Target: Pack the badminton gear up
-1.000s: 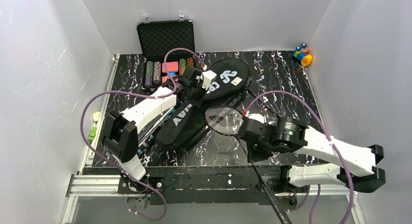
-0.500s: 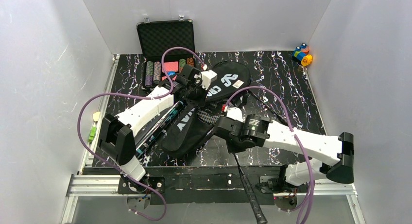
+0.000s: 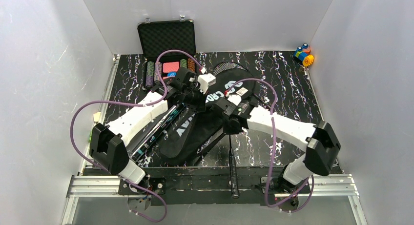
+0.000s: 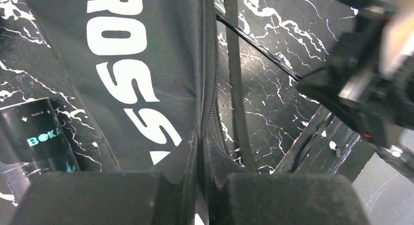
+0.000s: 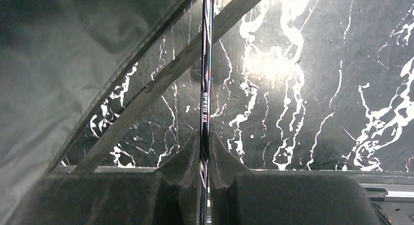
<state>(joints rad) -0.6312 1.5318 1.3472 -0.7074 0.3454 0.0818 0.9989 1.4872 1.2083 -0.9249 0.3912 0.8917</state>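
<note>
The right gripper [image 5: 204, 154] clamps the racket [image 5: 205, 95] by its shaft, whose long axis runs from the table's [image 3: 293, 83] near edge away into the CROSSWAY bag [image 3: 185, 132] directly ahead, its zipper edge pinched by the left gripper [image 4: 201, 154].

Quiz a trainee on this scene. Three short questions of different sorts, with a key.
1. True or false: the right gripper is shut on the racket shaft.
2. The fingers of the left gripper pinch the bag at: A its strap; B its zipper edge; C its white lettering.
3. Fill in: the racket's handle sticks out past the ___ edge of the table.
Key: 1 true; 2 B; 3 near.
</note>
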